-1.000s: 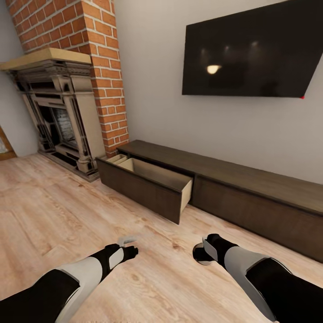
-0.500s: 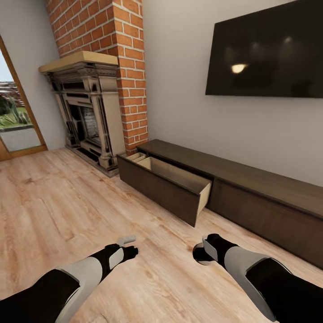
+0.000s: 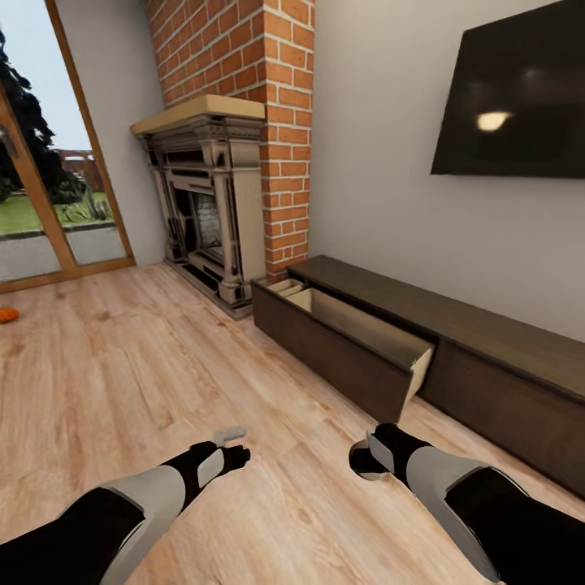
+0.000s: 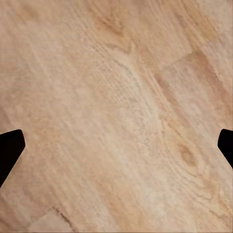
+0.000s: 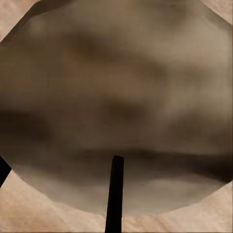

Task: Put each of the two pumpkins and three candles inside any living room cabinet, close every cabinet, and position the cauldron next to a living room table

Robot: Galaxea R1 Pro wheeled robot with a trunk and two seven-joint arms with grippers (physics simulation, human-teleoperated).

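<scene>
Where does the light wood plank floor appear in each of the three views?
Head view: the wood plank floor spans the lower picture, beneath both arms.
Left wrist view: it runs across the frame, behind the left pincer.
Right wrist view: it shows at the corners, around the candle.
Shared landmark: the left pincer, over bare planks in the head and left wrist views.

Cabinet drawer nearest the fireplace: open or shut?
Open. The cabinet drawer juts out over the floor, its pale interior exposed.
</scene>
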